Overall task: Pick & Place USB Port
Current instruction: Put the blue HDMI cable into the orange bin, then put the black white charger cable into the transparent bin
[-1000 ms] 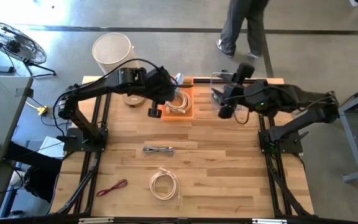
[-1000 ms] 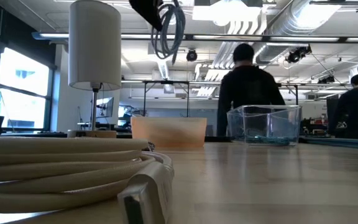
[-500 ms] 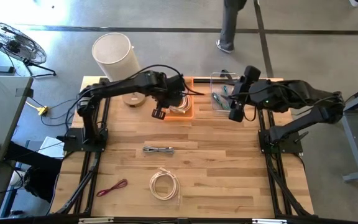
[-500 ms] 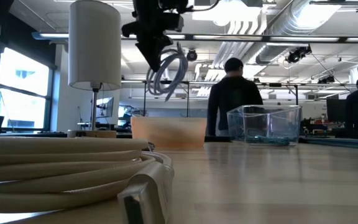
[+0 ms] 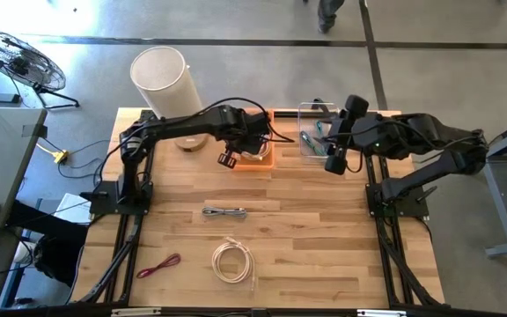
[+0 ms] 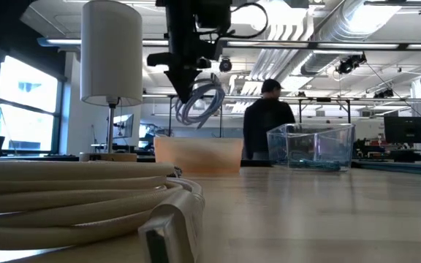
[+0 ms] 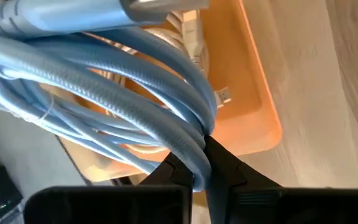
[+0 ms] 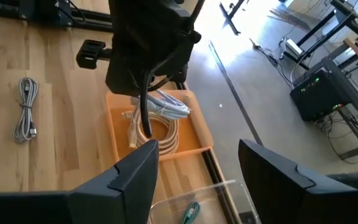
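Note:
My left gripper (image 6: pixel 187 93) is shut on a light blue coiled USB cable (image 6: pixel 200 107) and hangs just above the orange tray (image 6: pixel 198 155) at the table's far side. The tray (image 8: pixel 197 134) holds a white coiled cable (image 8: pixel 152 133). In the high view the left gripper (image 5: pixel 246 141) stands over the tray (image 5: pixel 266 157). My right gripper (image 8: pixel 197 168) is open and holds nothing. It is raised beside the clear bin (image 5: pixel 312 139), right of the tray. My left gripper pinches several strands of the blue coil together at one bend (image 7: pixel 188 146) between its two fingers (image 7: pixel 229 168). The fingers come from above, pointing steeply down. The coil hangs below them, slack and clear of the tray.
On the table lie a grey cable (image 5: pixel 224 211), a white coiled cable (image 5: pixel 233 261) and a red cable (image 5: pixel 158 265). A white cylinder (image 5: pixel 161 77) stands at the far left corner. The clear bin (image 6: pixel 311 146) holds a few small things. A person (image 6: pixel 267 120) stands beyond the table.
My left gripper has come down toward the orange tray with the blue coil and rolled its wrist. The coil now hangs lower, just over the tray. My right gripper has turned a little beside the clear bin.

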